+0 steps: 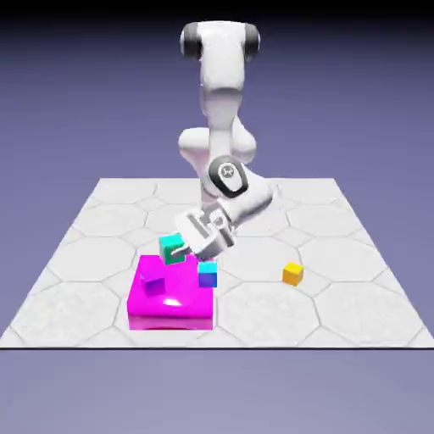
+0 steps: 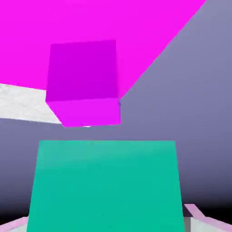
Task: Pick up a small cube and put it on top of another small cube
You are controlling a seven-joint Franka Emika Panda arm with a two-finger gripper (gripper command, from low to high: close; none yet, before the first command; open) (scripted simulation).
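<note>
gripped, it seems, between the closed fingers of the pincer [image 1: 177,249], the teal cube [image 1: 172,248] sits at its tip.

Cyan top, green sides on the cube [image 1: 172,249] between the gripper's [image 1: 177,250] fingertips; magenta block [image 1: 172,292] below; white tabletop [image 1: 254,314], grey-lined hexagons.

Over there, a plain blue-violet backdrop [image 1: 364,110] darkens to black along the top, behind a pale, hexagon-patterned tabletop [image 1: 254,322].

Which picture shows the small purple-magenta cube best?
The hand view: the magenta cube appears large there, with two faces distinct. The exterior view shows it small, by the big magenta block, blending in.
</note>
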